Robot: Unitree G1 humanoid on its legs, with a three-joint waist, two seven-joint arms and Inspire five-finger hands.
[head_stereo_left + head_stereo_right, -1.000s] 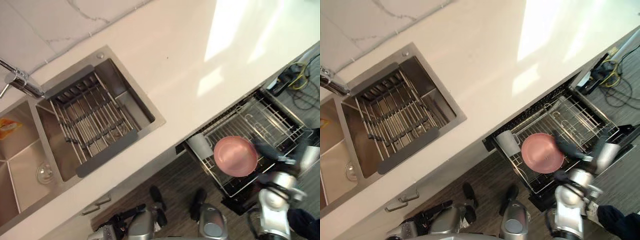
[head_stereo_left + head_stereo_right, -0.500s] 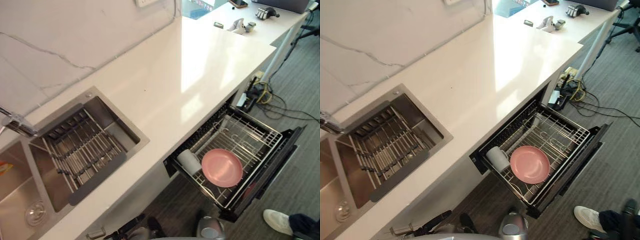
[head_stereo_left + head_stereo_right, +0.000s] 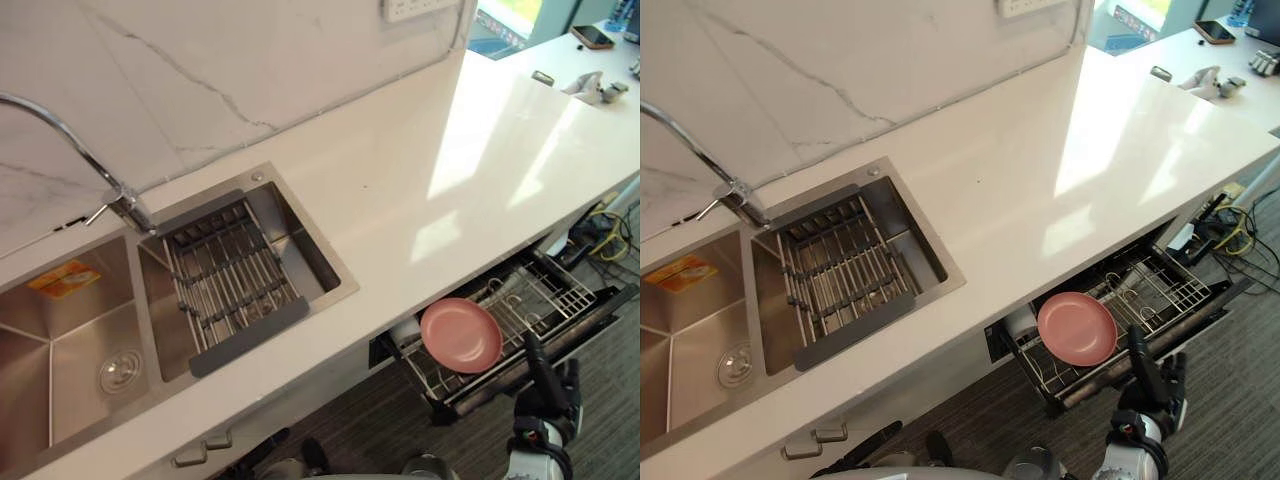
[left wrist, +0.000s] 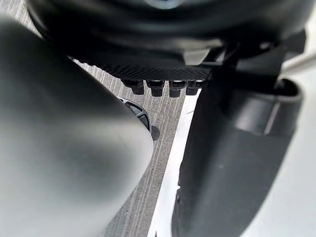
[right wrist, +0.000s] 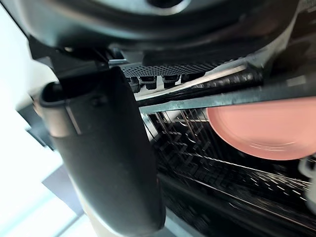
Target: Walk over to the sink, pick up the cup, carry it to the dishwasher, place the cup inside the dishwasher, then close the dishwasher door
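The white cup (image 3: pixel 1020 322) lies in the dishwasher's wire rack (image 3: pixel 535 292), half under the counter's edge, beside a pink plate (image 3: pixel 461 335). The dishwasher's dark door (image 3: pixel 597 304) hangs open below the counter. My right hand (image 3: pixel 546 384) is just in front of the rack's front rail, fingers straight and pointing forward and somewhat down, holding nothing. In the right wrist view its thumb (image 5: pixel 108 148) stands beside the rail, with the pink plate (image 5: pixel 266 126) beyond. My left hand (image 4: pixel 163 54) hangs over the grey floor, fingers relaxed and holding nothing.
A double steel sink (image 3: pixel 335 290) with a drain rack (image 3: pixel 235 280) and a curved tap (image 3: pixel 60 130) sits at the left of the white counter (image 3: pixel 450 160). A phone (image 3: pixel 592 37) and small items lie at the counter's far end. Cables (image 3: pixel 605 240) lie on the floor.
The whole view has swung, so the camera moved. My right hand has come into view in front of the dishwasher rack. The person's shoe seen earlier is out of the picture.
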